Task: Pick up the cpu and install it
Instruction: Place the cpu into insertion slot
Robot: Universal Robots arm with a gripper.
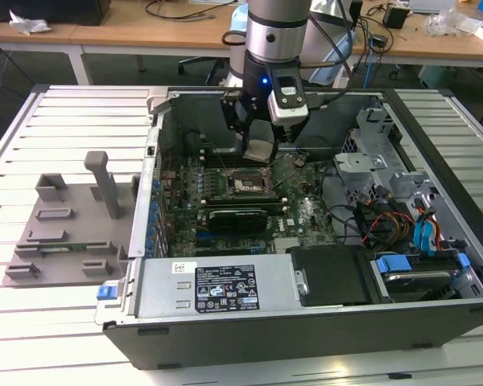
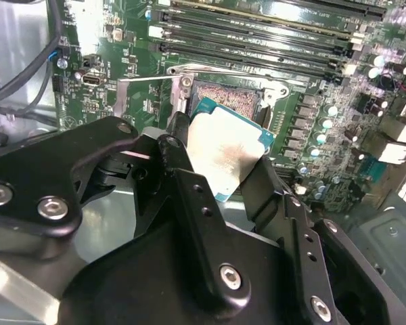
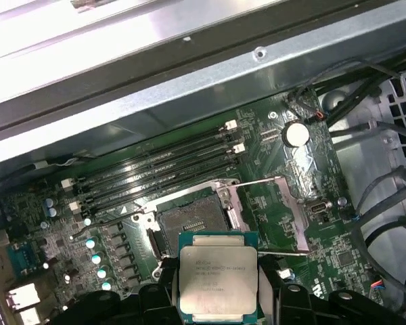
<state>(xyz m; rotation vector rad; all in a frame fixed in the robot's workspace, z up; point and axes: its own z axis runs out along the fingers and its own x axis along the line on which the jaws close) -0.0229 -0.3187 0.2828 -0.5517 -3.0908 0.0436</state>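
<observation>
My gripper (image 1: 260, 150) hangs inside the open computer case, shut on the cpu (image 1: 259, 149), a flat square chip with a silver-grey top and a teal rim. In both wrist views the cpu (image 2: 223, 154) (image 3: 218, 279) sits clamped between the black fingers (image 2: 189, 196), held in the air a little short of the socket. The socket (image 3: 189, 222) (image 2: 229, 101) lies uncovered on the green motherboard, its metal load plate (image 3: 267, 213) swung open to one side. In the exterior view the socket (image 1: 245, 184) is just below the gripper.
Memory slots (image 3: 159, 172) run beside the socket. A black card (image 1: 240, 217) lies across the board. Cables and a drive cage (image 1: 386, 201) fill the case at the exterior view's right. A grey fixture (image 1: 68, 221) stands on the slatted table at the left.
</observation>
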